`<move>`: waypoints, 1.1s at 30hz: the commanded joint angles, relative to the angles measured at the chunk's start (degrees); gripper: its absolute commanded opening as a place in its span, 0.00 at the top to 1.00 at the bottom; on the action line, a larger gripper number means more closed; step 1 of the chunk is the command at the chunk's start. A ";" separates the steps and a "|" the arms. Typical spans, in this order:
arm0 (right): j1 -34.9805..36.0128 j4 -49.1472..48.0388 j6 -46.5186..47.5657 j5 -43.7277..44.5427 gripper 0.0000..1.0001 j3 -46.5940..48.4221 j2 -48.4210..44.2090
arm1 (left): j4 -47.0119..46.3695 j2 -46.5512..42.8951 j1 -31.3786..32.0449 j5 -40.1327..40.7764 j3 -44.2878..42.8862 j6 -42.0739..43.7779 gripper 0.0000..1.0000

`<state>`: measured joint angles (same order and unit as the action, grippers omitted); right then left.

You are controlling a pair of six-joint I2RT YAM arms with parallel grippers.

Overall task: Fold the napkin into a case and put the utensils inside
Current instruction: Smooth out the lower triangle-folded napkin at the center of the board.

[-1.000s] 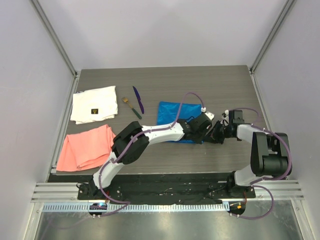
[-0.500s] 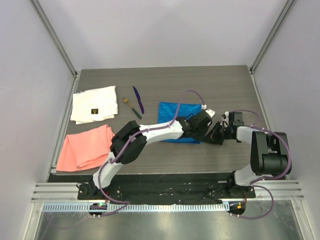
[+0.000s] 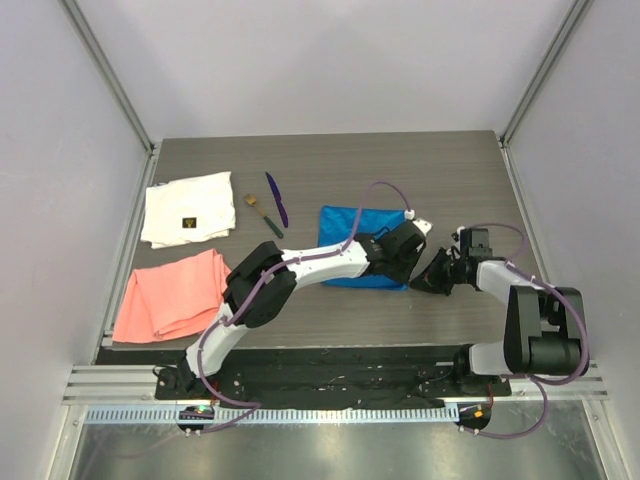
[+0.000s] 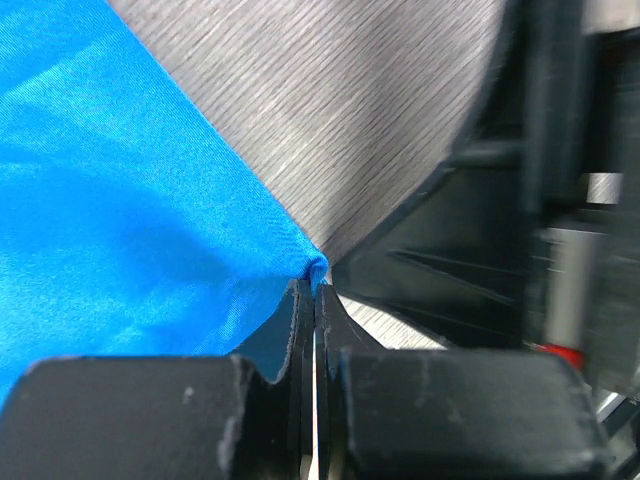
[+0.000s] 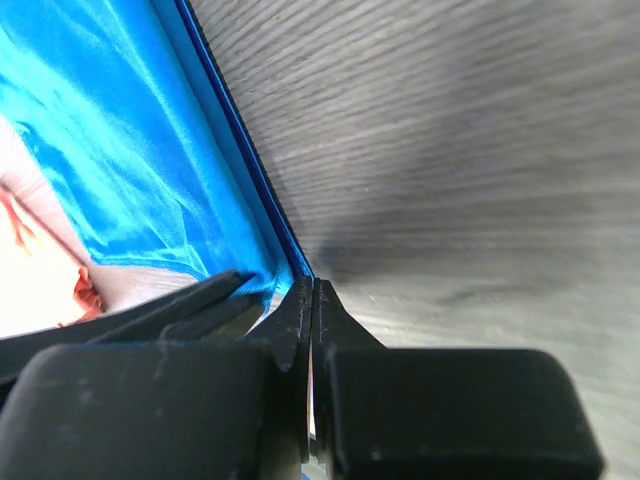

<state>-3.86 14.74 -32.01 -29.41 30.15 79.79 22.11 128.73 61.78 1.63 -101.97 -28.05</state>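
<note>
Since a second ago the right arm has sunk: its elbow sits closer to the near edge of the table and its forearm lies flatter. The right gripper has slid slightly toward the near edge. The left arm has barely moved, and the napkin's near right corner now reaches a little farther right.

The left gripper has its jaws pressed together with the tip of that corner nipped between them. The right gripper's jaws are closed tight too, with the cloth's edge running straight to their tips. I can't tell whether it actually has hold of any cloth.

The napkin lies flat, right of the table's middle, as a rough rectangle. It is bright blue with a soft sheen and a darker line along its edge. The utensils, the purple piece and the green-handled piece, rest side by side, well apart to its left.
</note>
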 commanded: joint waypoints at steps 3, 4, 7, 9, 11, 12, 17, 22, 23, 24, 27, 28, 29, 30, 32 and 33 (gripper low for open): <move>0.25 4.49 -1.21 4.62 0.98 1.13 -4.38 | -3.74 0.12 -0.69 -4.17 0.81 -1.56 0.99; 0.25 4.85 -0.87 5.15 0.98 1.40 -4.64 | -3.74 0.21 -0.69 -4.26 0.72 -1.65 0.99; 0.17 6.61 0.10 6.55 0.98 2.89 -6.04 | -3.39 0.21 -0.87 -4.88 0.90 -1.83 0.96; 0.17 7.40 0.72 7.17 0.98 4.20 -6.31 | -3.56 -0.40 -1.13 -5.32 1.95 -1.83 0.92; -0.01 8.28 1.86 6.82 0.98 5.09 -5.88 | -3.91 -1.81 -1.83 -5.41 3.26 -1.74 0.80; -0.01 9.07 2.38 6.91 0.98 5.88 -5.79 | -3.83 -2.42 -2.01 -5.58 3.71 -1.65 0.75; -0.10 11.36 5.99 7.35 0.94 8.60 -6.22 | -3.21 -9.01 -4.03 -6.02 7.13 -1.48 0.47; -0.01 11.27 7.05 5.50 0.87 10.01 -6.31 | -3.28 -15.16 -6.92 -10.66 11.43 -3.41 0.42; 0.08 11.19 7.40 5.24 0.86 10.19 -6.23 | -3.65 -17.17 -7.46 -13.55 12.40 -4.54 0.36; 0.08 11.36 7.66 4.37 0.86 10.80 -5.88 | -3.65 -17.98 -8.07 -14.97 13.20 -4.99 0.35; 1.39 12.06 8.19 3.57 0.85 12.47 -5.79 | -3.74 -22.27 -10.01 -15.87 16.89 -5.43 0.38; 2.01 12.50 8.71 3.92 0.85 13.00 -5.78 | -3.22 -23.16 -11.58 -15.78 18.55 -5.35 0.40; 2.62 12.76 8.63 4.44 0.83 13.44 -5.87 | -2.43 -24.04 -12.46 -15.69 19.44 -5.26 0.43; 3.85 12.77 8.63 4.62 0.81 14.14 -5.96 | -2.42 -25.70 -13.52 -16.04 20.40 -5.08 0.46; 6.66 12.07 7.93 4.97 0.78 14.84 -5.87 | -1.98 -26.86 -16.59 -15.96 23.04 -4.82 0.53; 8.32 11.54 7.49 5.24 0.77 15.81 -5.52 | -1.81 -27.12 -17.65 -16.04 23.83 -4.64 0.56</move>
<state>-0.08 26.94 -24.91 -24.03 41.98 75.24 19.59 104.92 48.36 -12.53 -81.38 -32.80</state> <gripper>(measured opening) 0.211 0.494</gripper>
